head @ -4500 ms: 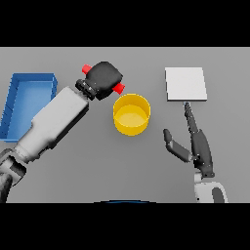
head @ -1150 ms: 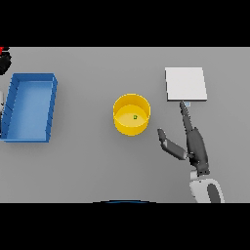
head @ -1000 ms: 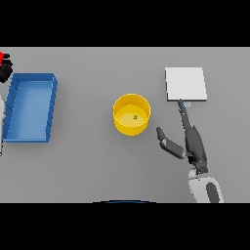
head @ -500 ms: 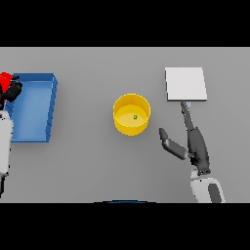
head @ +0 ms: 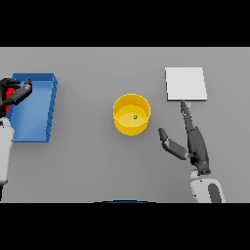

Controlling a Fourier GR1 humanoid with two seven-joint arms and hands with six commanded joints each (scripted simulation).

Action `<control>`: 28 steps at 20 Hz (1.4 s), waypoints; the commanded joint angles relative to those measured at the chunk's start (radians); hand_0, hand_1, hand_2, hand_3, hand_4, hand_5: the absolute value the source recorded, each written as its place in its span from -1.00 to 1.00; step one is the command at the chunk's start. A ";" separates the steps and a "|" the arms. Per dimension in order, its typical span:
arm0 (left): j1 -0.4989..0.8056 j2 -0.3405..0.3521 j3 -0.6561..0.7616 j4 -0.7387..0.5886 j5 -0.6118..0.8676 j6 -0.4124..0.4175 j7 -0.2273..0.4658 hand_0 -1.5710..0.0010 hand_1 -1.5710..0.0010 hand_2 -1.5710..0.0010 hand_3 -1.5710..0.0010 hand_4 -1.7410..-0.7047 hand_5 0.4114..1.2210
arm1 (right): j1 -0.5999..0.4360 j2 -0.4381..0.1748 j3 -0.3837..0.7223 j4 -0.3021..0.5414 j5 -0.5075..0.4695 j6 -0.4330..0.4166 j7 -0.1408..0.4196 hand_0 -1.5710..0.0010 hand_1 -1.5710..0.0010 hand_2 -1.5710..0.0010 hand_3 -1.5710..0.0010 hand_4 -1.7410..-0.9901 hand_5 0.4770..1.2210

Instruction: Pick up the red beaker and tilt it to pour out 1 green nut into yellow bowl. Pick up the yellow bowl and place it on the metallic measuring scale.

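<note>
The right hand (head: 195, 144) sits at about four o'clock from the middle of the counter (head: 97, 166), its white forearm coming up from the lower edge. The fingers are straight and point toward twelve o'clock, the longest tip reaching the lower edge of the metallic measuring scale (head: 185, 84). The thumb is splayed wide toward ten o'clock, so the hand is spread and holds nothing. It is apart from the yellow bowl (head: 132, 114), which stands at nine to ten o'clock from the palm with a strip of bare grey counter between thumb tip and bowl wall.

The left hand (head: 14, 93) shows at the view's far left edge, at nine o'clock, above its white forearm. Its dark fingers are curled round the red beaker (head: 10, 93), of which only a small red patch shows between them. Hand and beaker lie over the left edge of the blue tray (head: 41, 105); whether they touch it cannot be told.

The yellow bowl stands upright near the middle of the counter with a small green nut (head: 135, 117) on its floor. Wide bare counter lies between the bowl and the blue tray at nine o'clock, and a narrower gap between the bowl and the scale at one to two o'clock. The scale is a flat pale square, lying well inside the counter's far edge.
</note>
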 commanded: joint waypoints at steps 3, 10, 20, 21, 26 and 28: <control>-0.013 0.020 -0.015 0.052 -0.018 -0.021 -0.029 0.60 0.67 0.66 0.68 0.77 -0.39 | 0.006 0.000 0.005 -0.004 0.010 -0.004 -0.006 1.00 1.00 1.00 1.00 0.95 -0.57; -0.029 0.019 -0.013 0.064 -0.025 0.015 -0.097 0.92 0.93 0.93 0.93 0.89 -0.39 | -0.045 -0.065 0.038 -0.002 0.055 0.069 0.064 1.00 1.00 1.00 1.00 0.96 -0.48; -0.017 0.013 -0.022 0.042 -0.015 -0.002 -0.103 0.99 0.99 0.99 0.99 0.94 -0.31 | -0.415 -0.331 0.236 0.145 0.346 0.333 0.085 1.00 1.00 1.00 1.00 0.42 -0.47; -0.017 0.019 -0.025 0.038 -0.023 -0.002 -0.099 0.99 0.99 0.99 0.99 0.94 -0.30 | -0.448 -0.355 0.264 0.158 0.380 0.351 0.065 1.00 1.00 1.00 1.00 0.40 -0.46; -0.013 0.020 -0.027 0.040 -0.021 -0.010 -0.094 1.00 1.00 1.00 1.00 0.92 -0.28 | -0.593 -0.385 0.389 0.264 0.505 0.424 0.020 1.00 1.00 1.00 1.00 0.39 -0.38; -0.016 0.027 -0.019 0.037 -0.018 -0.009 -0.088 1.00 1.00 1.00 1.00 0.92 -0.27 | -0.632 -0.387 0.420 0.298 0.524 0.457 0.002 1.00 1.00 1.00 1.00 0.41 -0.36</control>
